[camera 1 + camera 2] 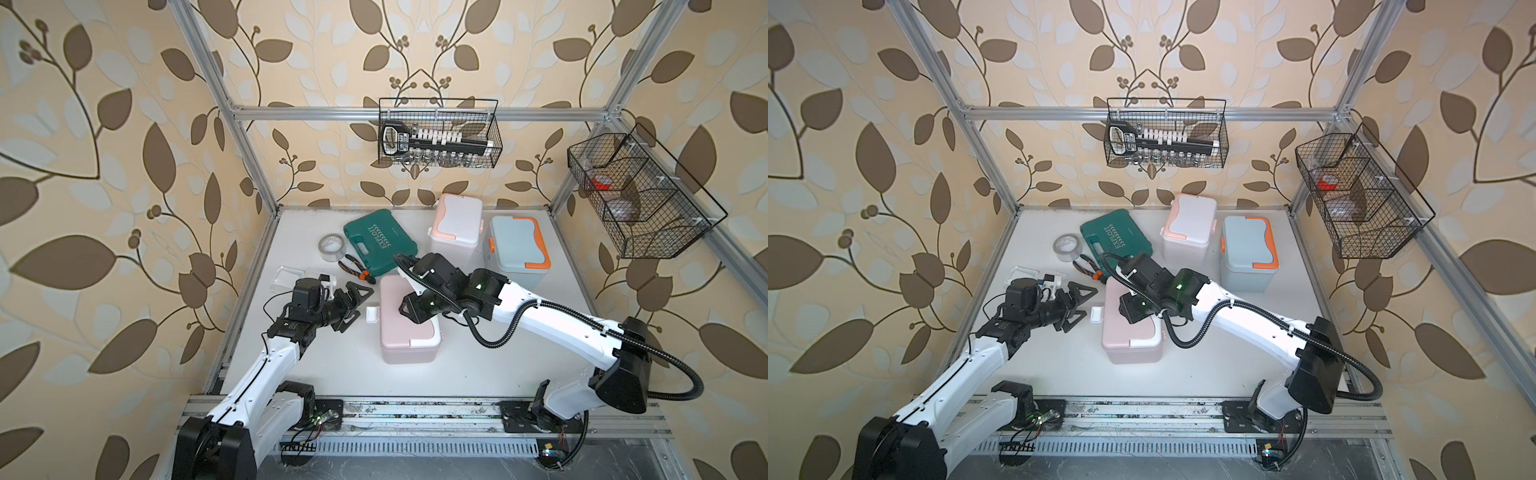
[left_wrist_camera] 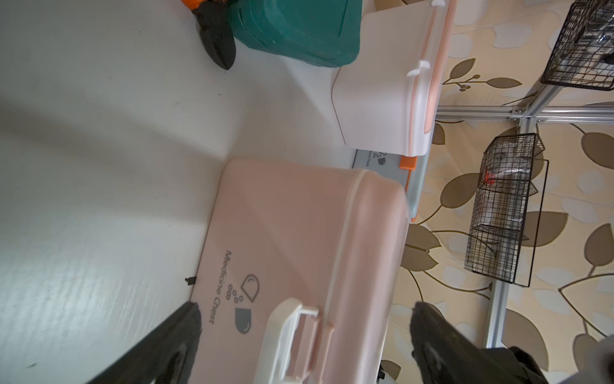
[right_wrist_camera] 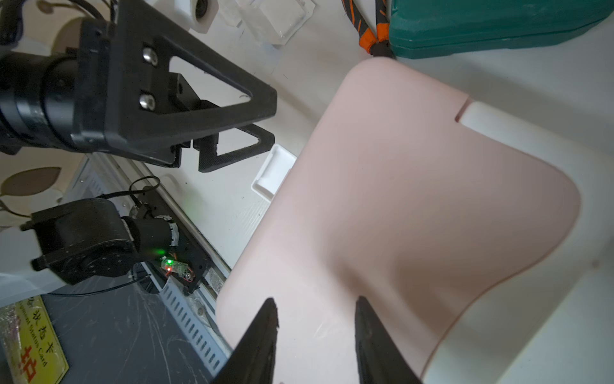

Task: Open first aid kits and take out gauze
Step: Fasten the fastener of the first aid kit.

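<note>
Nearest on the surface [image 1: 324, 365] stands the pink box [image 1: 405, 332], lid down. Its white latch [image 1: 372, 314] sticks out sideways toward the left tool [image 1: 360, 305], so it looks unclipped, though the lid is not yet raised. The left tool hangs just beside that latch, jaws spread wide and empty; in its wrist view the latch sits between the two fingertips without touching either. The right tool [image 1: 409, 309] hovers over the pink lid, and its wrist view shows the jaws partway apart with only bare lid behind the gap and nothing held.

Farther back, beyond the left arm, clear gauze packets [image 1: 286, 276] lie flat on the surface, well apart from both tools. I judge these are already out, though which box they came from cannot be told.

At the far edge the white box [image 1: 457, 220] and the blue box [image 1: 517, 245] stand side by side, both closed. So the work seems early: three lids left to lift.
</note>
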You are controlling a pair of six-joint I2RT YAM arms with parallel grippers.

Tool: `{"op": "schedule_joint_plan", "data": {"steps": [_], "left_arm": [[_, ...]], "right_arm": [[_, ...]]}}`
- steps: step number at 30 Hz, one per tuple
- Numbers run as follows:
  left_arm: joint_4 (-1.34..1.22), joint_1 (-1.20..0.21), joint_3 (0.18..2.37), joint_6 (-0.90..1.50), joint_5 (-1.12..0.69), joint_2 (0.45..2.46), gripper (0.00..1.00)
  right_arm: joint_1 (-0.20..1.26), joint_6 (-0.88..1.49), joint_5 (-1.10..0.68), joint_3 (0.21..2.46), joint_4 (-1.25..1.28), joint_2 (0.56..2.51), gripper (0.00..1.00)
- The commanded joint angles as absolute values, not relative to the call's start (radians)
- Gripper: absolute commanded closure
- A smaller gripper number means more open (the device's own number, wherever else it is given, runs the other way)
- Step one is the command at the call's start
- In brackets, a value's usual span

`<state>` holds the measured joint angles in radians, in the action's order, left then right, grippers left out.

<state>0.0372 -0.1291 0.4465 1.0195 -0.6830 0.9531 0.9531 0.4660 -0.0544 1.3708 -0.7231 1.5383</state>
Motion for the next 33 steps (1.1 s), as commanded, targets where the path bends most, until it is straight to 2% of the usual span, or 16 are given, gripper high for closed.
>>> {"op": "schedule_joint_plan", "data": {"steps": [1, 10, 15, 33], "left_arm": [[-0.182, -0.123, 0.431, 1.075, -0.789, 1.007, 0.01], [-0.382, -0.162, 0.38, 1.152, -0.825, 1.103, 0.01], [-0.353, -0.217, 0.38, 1.154, -0.796, 1.077, 0.01], [-0.204, -0.221, 0.377, 1.147, -0.774, 0.924, 0.01]], "right_arm": [[0.961, 0.437, -0.02, 1.395, -0.78, 1.575, 0.58], [0.962, 0.449, -0.018, 1.325, -0.772, 1.603, 0.57], [0.962, 0.452, -0.022, 1.312, -0.767, 1.6, 0.57], [0.962, 0.456, -0.033, 1.295, -0.75, 1.575, 0.59]]}}
